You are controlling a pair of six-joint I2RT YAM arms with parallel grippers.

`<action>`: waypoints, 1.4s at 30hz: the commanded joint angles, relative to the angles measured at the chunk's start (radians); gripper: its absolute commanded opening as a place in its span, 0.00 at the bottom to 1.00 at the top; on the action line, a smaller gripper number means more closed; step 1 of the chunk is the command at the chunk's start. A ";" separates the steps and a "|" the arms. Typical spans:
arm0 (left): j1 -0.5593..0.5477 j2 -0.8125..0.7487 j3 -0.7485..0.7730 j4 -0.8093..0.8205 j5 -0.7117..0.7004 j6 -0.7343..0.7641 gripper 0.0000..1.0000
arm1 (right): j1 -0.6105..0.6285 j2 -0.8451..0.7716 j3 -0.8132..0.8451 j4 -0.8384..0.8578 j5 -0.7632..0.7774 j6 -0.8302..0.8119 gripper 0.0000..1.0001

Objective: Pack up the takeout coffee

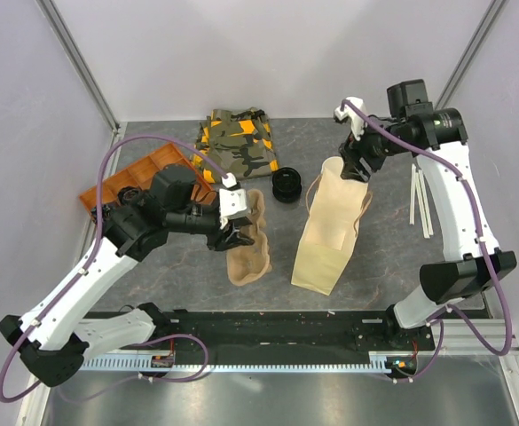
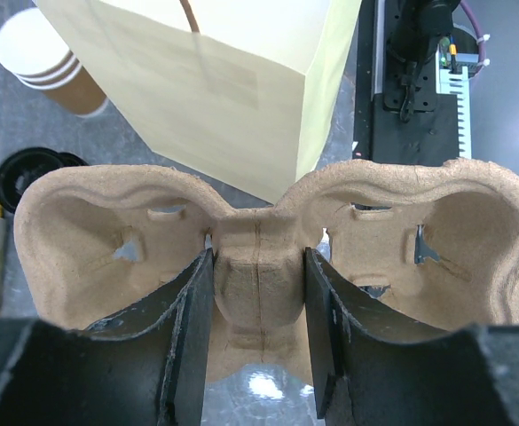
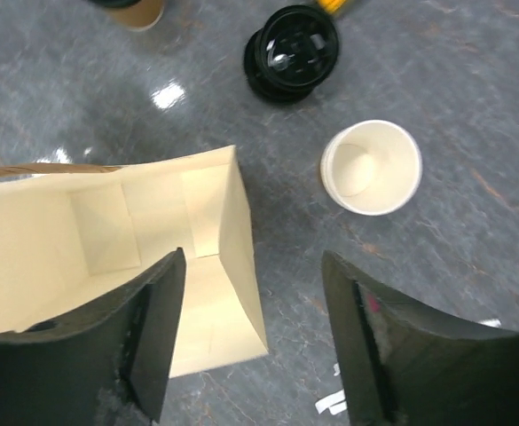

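The takeout coffee shows only as a brown cup with a dark top, cut off by the top edge of the right wrist view. My left gripper is shut on the centre ridge of a brown pulp cup carrier, whose two wells are empty. From above, the carrier lies left of the cream paper bag, with the left gripper on it. My right gripper hangs open over the bag's open mouth, one bag wall between its jaws untouched. It is near the bag's far end.
A stack of lidless paper cups stands behind the bag, with black lids to the left. Black lids sit between carrier and bag. A camouflage cloth lies at the back, an orange tray at left, white sticks at right.
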 commanded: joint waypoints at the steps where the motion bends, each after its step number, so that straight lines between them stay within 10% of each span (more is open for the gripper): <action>1: 0.004 0.045 0.095 -0.039 0.019 0.115 0.24 | 0.014 0.020 -0.049 -0.148 -0.069 -0.133 0.66; 6: -0.011 0.119 0.236 -0.091 0.014 0.178 0.23 | 0.014 0.069 -0.060 -0.149 -0.092 -0.133 0.54; 13: -0.131 0.229 0.492 -0.096 -0.095 0.299 0.20 | 0.034 0.065 -0.047 -0.148 -0.124 -0.055 0.00; 27: -0.376 0.380 0.679 0.077 -0.425 0.540 0.19 | 0.083 0.046 -0.056 -0.116 -0.153 0.149 0.00; 42: -0.491 0.421 0.471 0.242 -0.635 0.584 0.14 | 0.091 0.045 -0.062 -0.093 -0.135 0.293 0.00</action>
